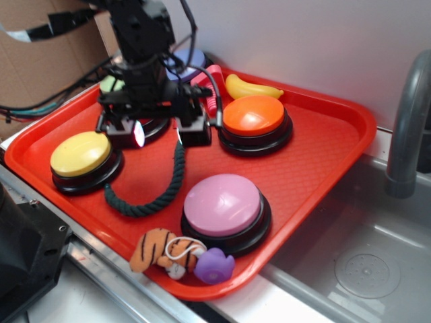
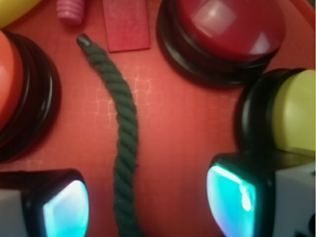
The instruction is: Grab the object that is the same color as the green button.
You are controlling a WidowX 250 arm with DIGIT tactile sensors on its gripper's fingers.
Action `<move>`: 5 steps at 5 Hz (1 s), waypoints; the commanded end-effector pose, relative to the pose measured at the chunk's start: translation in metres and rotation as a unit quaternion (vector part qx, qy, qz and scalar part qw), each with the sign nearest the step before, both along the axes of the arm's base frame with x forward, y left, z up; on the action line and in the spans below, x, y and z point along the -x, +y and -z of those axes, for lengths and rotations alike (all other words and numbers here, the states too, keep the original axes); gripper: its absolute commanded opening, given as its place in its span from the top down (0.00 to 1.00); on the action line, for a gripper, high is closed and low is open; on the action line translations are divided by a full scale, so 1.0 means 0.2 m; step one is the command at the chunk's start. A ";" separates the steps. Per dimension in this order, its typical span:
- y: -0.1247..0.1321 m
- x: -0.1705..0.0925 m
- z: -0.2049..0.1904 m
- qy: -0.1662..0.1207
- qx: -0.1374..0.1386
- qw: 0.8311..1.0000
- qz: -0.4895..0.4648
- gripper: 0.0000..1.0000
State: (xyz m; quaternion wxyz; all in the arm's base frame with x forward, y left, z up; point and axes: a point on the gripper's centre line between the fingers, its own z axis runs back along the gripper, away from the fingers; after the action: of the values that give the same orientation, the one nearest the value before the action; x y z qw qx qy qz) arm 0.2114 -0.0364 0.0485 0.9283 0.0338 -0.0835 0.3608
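One green rope, one open gripper straddling it, six dome buttons

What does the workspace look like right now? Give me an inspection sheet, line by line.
Surface: red tray beside a metal sink.
Job's things: dark green rope lies curved on the tray; green button mostly hidden behind the arm.
Clutter: yellow button, orange button, pink-purple button, red button, blue-purple button, banana, tiger toy, small purple toy.
Grippers: gripper open, fingers either side of the rope, not touching it.
Cables: black cables on the arm; more at far left.
Surroundings: grey faucet, cardboard box, white wall.
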 end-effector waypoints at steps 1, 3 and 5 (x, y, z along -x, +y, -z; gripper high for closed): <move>0.04 -0.03 0.10 -0.003 0.040 0.999 -0.001 0.00; 0.04 -0.02 0.12 0.002 0.059 0.998 -0.004 1.00; 0.05 -0.02 0.07 0.003 0.076 0.997 -0.008 1.00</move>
State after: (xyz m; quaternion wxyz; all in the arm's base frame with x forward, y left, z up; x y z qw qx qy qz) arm 0.2074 -0.0302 0.0254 0.9272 -0.0217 -0.0309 0.3726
